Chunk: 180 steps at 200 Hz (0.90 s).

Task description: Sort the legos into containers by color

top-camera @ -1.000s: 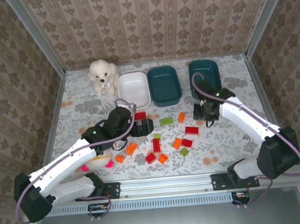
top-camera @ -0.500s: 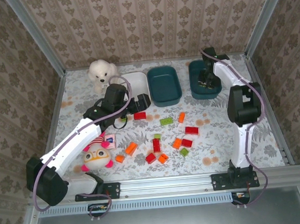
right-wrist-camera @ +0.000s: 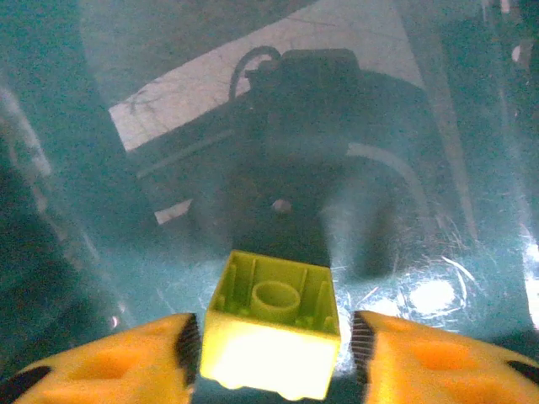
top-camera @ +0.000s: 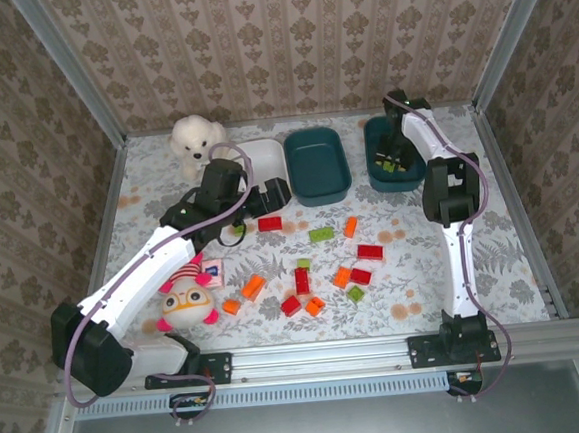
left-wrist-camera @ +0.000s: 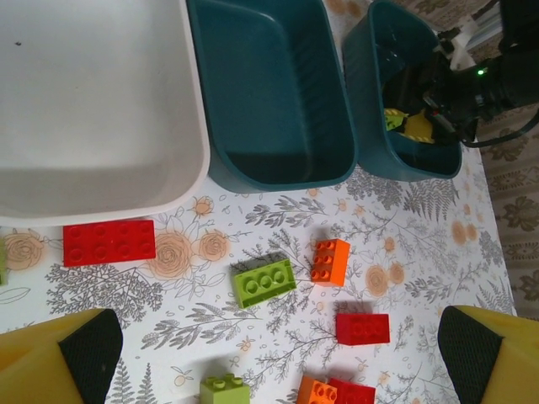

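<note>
My right gripper (right-wrist-camera: 274, 349) is down inside the right teal container (top-camera: 379, 174). A lime green lego (right-wrist-camera: 271, 303) sits between its fingers, with a thin gap at each pad, so the jaws stand open. My left gripper (left-wrist-camera: 280, 345) hangs wide open and holds nothing. It is above the table by the white container's (left-wrist-camera: 194, 151) front edge. Below it lie a red lego (left-wrist-camera: 109, 241), a green one (left-wrist-camera: 264, 280) and an orange one (left-wrist-camera: 329, 261). The middle teal container (top-camera: 318, 164) holds nothing. More red, orange and green legos (top-camera: 302, 281) are scattered mid-table.
A white plush dog (top-camera: 199, 143) sits at the back left beside the white container. A pink-and-white doll (top-camera: 186, 300) and a small pink card (top-camera: 214, 273) lie under the left arm. Metal rails and papered walls close in the table.
The right arm swung from mid-table to the right teal container with the green lego, and its jaws have just parted. The left gripper moved back toward the white container.
</note>
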Tool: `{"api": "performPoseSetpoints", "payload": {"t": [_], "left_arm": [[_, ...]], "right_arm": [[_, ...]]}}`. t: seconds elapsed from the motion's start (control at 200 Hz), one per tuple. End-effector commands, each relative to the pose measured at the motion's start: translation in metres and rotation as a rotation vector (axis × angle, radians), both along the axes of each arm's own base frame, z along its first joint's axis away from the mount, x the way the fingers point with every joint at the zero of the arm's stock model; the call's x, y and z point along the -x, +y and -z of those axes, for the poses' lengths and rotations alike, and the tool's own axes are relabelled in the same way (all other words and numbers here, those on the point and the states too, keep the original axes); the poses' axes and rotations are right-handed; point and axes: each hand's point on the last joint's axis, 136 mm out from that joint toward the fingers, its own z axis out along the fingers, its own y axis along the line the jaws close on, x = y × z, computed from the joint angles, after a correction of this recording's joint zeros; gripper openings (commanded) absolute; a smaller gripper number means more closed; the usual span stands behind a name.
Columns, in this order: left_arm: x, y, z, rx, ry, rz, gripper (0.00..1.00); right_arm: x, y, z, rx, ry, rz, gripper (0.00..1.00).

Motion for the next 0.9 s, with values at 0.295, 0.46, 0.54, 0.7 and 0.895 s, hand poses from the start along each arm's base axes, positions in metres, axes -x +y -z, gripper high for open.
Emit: {"api": "performPoseSetpoints", "payload": {"t": [0.295, 0.46, 0.54, 0.7, 0.895], "left_arm": [[0.03, 0.033, 0.029, -0.127, 0.122, -0.055, 0.95], [0.059, 0.053, 0.05, -0.219, 0.178, -0.024, 0.9], [0.08, 0.058, 0.064, -0.322, 0.198, 0.07, 0.86], [0.125, 0.082, 0.108, -0.593, 0.369, 0.174, 0.81], [0.136, 0.086, 0.137, -0.728, 0.435, 0.151, 0.81]], "right_arm": [[0.008, 0.019, -0.158, 0.023, -0.298, -0.071, 0.64], [0.049, 0.065, -0.213, 0.0, -0.444, -0.182, 0.64], [0.082, 0.098, -0.217, -0.064, -0.487, -0.259, 0.64], [0.167, 0.177, -0.223, -0.388, -0.625, -0.488, 0.71], [0.281, 0.229, -0.219, -0.765, -0.698, -0.711, 0.77]]}}
